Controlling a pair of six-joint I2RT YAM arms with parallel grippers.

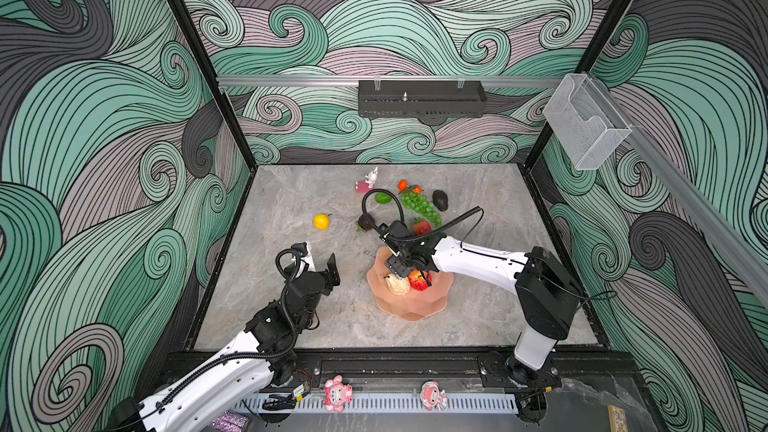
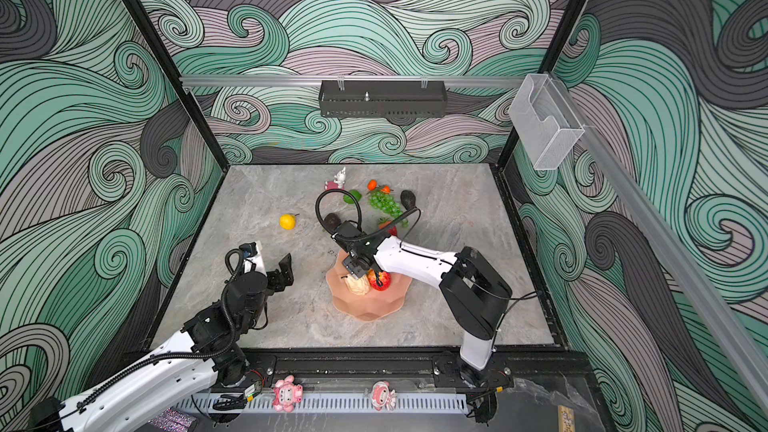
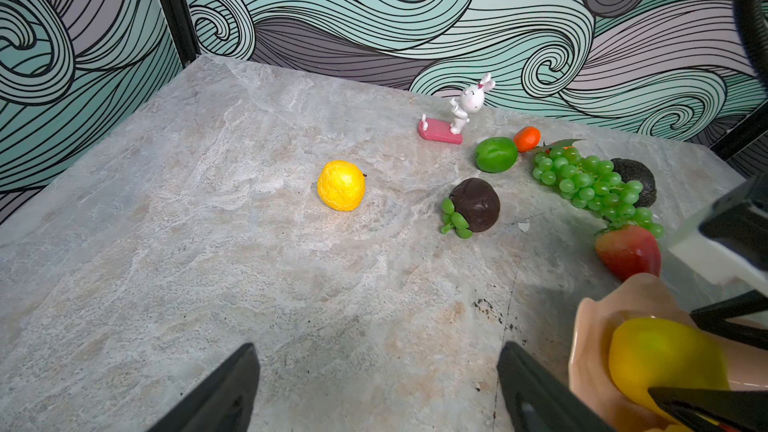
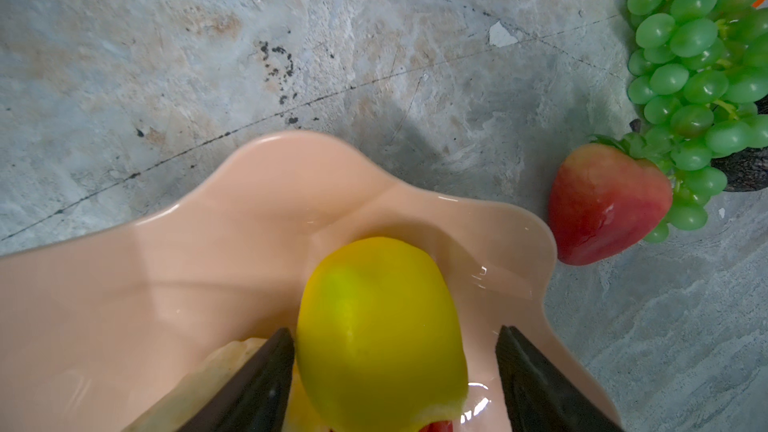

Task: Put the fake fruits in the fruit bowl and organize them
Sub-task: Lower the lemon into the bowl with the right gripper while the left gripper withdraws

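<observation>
The salmon-pink fruit bowl (image 1: 409,313) (image 4: 208,243) holds a red apple (image 1: 419,280), a cream knobbly fruit (image 1: 397,284) and a yellow lemon (image 4: 374,326). My right gripper (image 4: 395,331) hangs over the bowl, open around the lemon; one finger touches it and the other stands clear. Behind the bowl on the table lie a strawberry (image 4: 602,205), green grapes (image 1: 419,203), an avocado (image 1: 439,199), a lime (image 1: 383,198), small oranges (image 1: 402,184) and a dark round fruit (image 3: 473,205). A yellow fruit (image 3: 340,184) sits alone at the left. My left gripper (image 3: 376,351) is open and empty, left of the bowl.
A pink-and-white rabbit figurine (image 1: 370,179) stands at the back, near the lime. A black tray (image 1: 422,99) hangs on the back wall and a clear basket (image 1: 586,126) on the right wall. Two pink dolls (image 1: 337,393) sit on the front rail.
</observation>
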